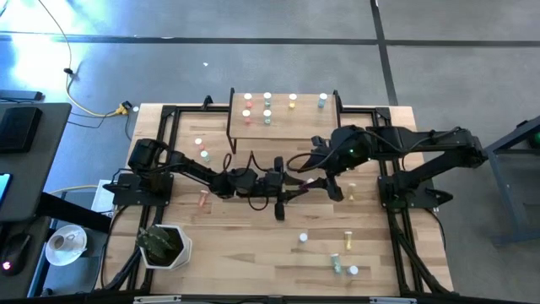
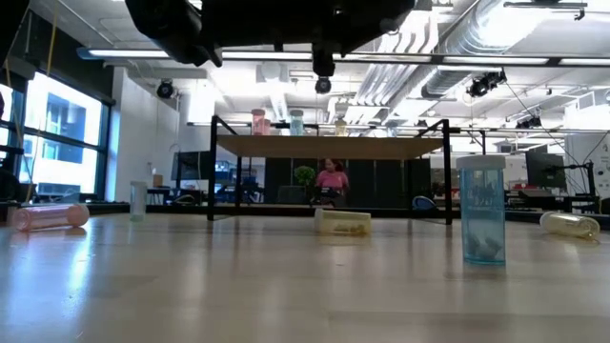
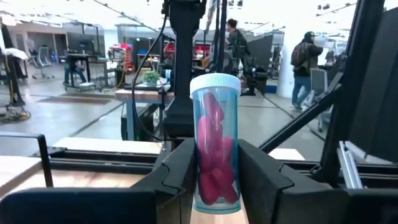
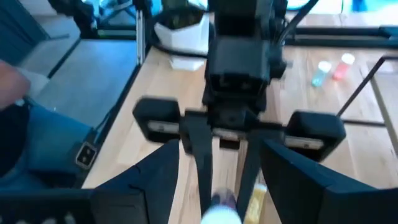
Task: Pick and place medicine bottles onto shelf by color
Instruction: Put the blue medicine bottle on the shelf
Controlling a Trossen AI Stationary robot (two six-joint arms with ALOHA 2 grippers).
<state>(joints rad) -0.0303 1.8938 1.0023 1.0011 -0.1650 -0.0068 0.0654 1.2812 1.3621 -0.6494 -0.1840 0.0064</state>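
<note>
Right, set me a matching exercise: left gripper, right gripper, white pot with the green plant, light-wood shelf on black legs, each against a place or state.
1. left gripper
2. right gripper
3. white pot with green plant
4. light-wood shelf on black legs

A. open
B. carries standing bottles
C. shut on the white-capped bottle of red pills
D. on a corner of the table

Pairs: 1-C, 2-A, 3-D, 4-B

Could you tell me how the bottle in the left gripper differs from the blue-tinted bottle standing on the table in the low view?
The red-pill bottle is clamped upright between the left gripper's fingers; the blue-tinted bottle stands free on the table. The first is filled high with red pills; the second looks nearly empty. Both are clear cylinders standing upright.
</note>
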